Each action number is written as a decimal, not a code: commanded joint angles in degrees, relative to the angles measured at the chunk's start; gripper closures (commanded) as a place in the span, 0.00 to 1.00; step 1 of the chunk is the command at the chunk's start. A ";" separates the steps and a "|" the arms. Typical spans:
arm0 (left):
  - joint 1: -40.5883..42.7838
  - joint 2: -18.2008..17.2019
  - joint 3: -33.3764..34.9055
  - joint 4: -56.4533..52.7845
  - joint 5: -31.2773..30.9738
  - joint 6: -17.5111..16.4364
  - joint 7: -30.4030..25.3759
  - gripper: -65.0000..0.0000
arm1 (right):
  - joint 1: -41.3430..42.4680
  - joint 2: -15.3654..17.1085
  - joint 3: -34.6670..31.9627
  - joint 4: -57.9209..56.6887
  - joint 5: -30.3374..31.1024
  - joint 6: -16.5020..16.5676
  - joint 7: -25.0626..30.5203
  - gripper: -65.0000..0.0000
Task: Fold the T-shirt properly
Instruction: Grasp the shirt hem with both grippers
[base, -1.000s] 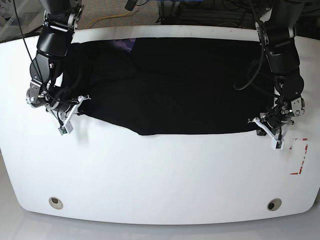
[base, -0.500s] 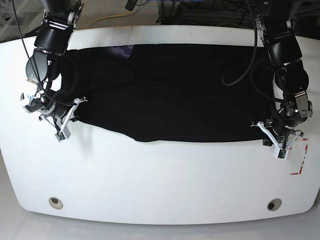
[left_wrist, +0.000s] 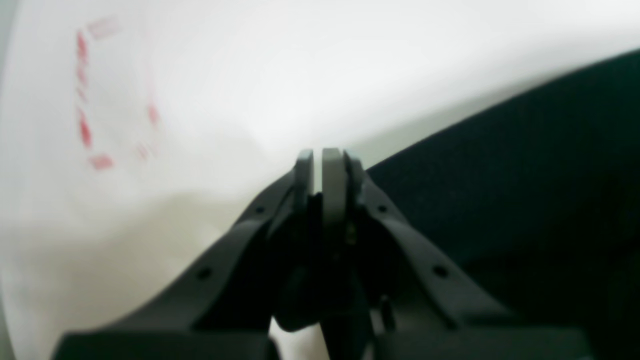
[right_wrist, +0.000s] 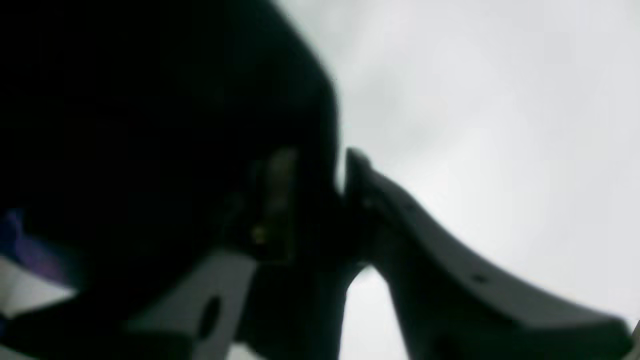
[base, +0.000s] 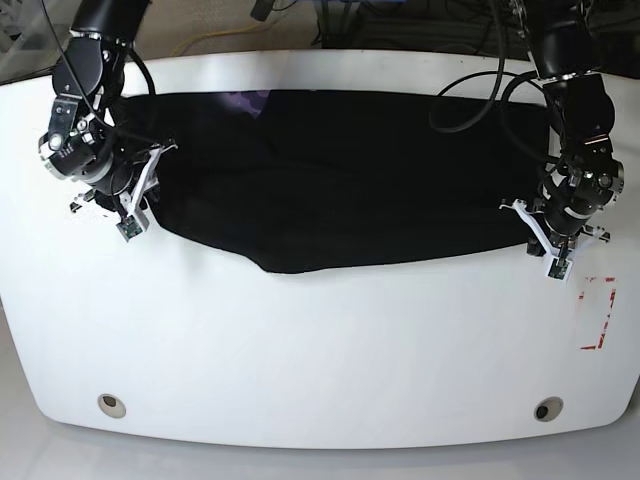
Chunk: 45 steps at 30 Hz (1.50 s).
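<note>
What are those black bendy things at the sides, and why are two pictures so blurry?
They are two robot arms. The sharp picture looks down from above on a white table. A black T-shirt lies spread across it. Each arm ends in a gripper, a kind of pinching hand. The two blurry pictures come from small cameras on the wrists, very close up. The left gripper has its fingers almost together beside the shirt's edge; whether cloth is pinched is unclear. The right gripper is at the shirt's other end, with dark cloth between its fingers. Red marks sit near one table corner.
</note>
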 joint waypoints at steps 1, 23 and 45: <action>0.04 -0.82 -2.46 1.40 -0.24 0.10 -1.28 1.00 | -1.67 -0.28 2.46 3.13 0.93 -0.10 0.72 0.63; 1.54 0.06 -7.29 1.84 0.20 -5.70 -1.28 1.00 | 25.05 -0.99 8.61 -33.18 0.23 -0.10 5.56 0.05; 0.57 0.06 -7.29 1.75 0.20 -5.62 -1.37 1.00 | 31.47 -1.16 -5.81 -54.36 -3.11 -0.10 20.33 1.00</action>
